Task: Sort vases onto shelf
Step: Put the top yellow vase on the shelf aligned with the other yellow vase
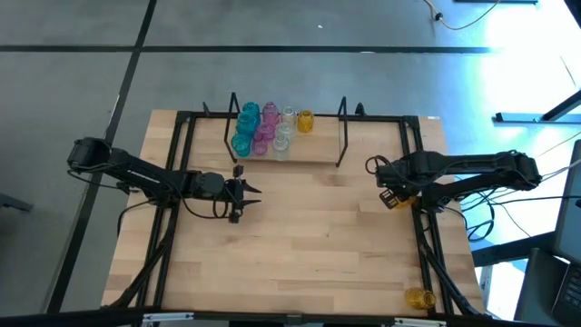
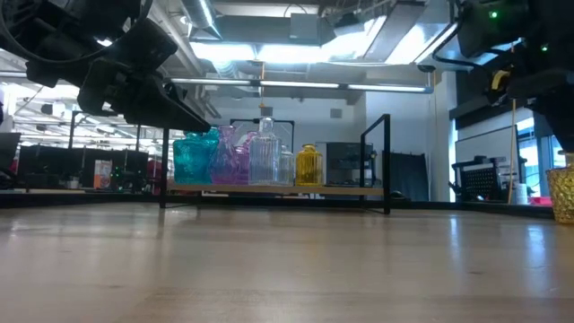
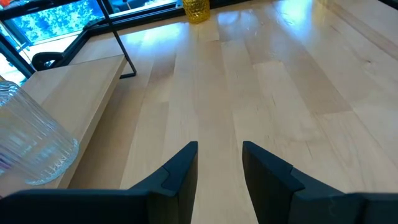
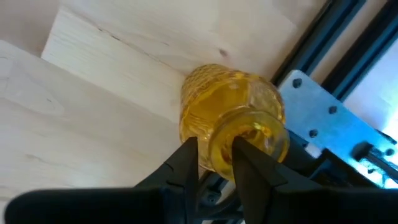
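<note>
Several vases stand bunched on the left part of the shelf [image 1: 313, 150]: teal [image 1: 245, 129], pink [image 1: 267, 127], clear [image 1: 284, 134] and yellow [image 1: 305, 121]. In the low view they are lined up on the plank [image 2: 345, 190]. My right gripper [image 4: 214, 163] is at the table's right edge, pointing down, part open over a yellow vase [image 4: 230, 106]. Another yellow vase [image 1: 419, 297] stands on the table's near right corner. My left gripper [image 3: 219, 163] hovers open over the wood in front of the shelf's left end, with nothing between its fingers. My right gripper is at the rim of the yellow vase's neck [image 4: 214, 146], not yet pinching it between the two fingers. One finger [image 4: 245, 158] seems to reach into the mouth, the other stays outside. The fingers come from above. The vase stands upright below them, on the table.
The table's black frame rails [image 1: 427, 236] and a metal bracket [image 4: 317, 118] run right beside the vase below my right gripper. The shelf's black wire end frames [image 1: 343, 127] stand upright at both ends. The plank's right part and the wood in the table's middle [image 1: 309, 236] are bare.
</note>
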`<state>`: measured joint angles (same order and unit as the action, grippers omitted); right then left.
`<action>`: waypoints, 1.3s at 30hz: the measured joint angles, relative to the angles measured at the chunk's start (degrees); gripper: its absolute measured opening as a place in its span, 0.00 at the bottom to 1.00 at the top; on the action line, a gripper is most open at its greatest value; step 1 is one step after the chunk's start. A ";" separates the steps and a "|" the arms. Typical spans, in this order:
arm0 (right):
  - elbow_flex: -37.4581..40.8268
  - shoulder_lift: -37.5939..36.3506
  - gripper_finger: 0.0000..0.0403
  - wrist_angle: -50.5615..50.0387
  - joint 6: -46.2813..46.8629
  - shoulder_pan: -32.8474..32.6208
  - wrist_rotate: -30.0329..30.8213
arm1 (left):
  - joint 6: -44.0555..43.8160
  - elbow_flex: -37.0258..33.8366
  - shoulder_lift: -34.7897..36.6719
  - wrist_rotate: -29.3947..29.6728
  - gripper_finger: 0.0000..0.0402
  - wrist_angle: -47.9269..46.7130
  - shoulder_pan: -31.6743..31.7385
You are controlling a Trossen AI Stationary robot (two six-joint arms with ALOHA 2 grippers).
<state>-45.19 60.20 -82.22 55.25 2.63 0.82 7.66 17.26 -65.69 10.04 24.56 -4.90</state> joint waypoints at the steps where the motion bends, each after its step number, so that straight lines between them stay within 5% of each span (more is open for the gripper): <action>1: 0.37 0.01 0.22 0.00 0.01 0.00 -0.51 | 0.00 0.00 0.00 -0.01 0.30 0.00 0.00; 24: 0.85 6.25 0.22 -1.33 -1.89 0.00 -0.88 | 0.00 0.00 0.00 -0.02 0.30 -0.07 0.01; 33: 0.78 7.95 0.04 -2.09 -7.52 0.00 0.04 | 0.00 0.00 0.00 -0.02 0.30 -0.07 0.00; 39: -2.14 7.98 0.05 -0.74 -10.03 -0.04 1.15 | 0.02 0.00 0.00 0.00 0.30 -0.04 0.00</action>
<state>-47.33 68.18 -82.96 45.22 2.59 1.98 7.68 17.26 -65.69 10.04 24.51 -4.90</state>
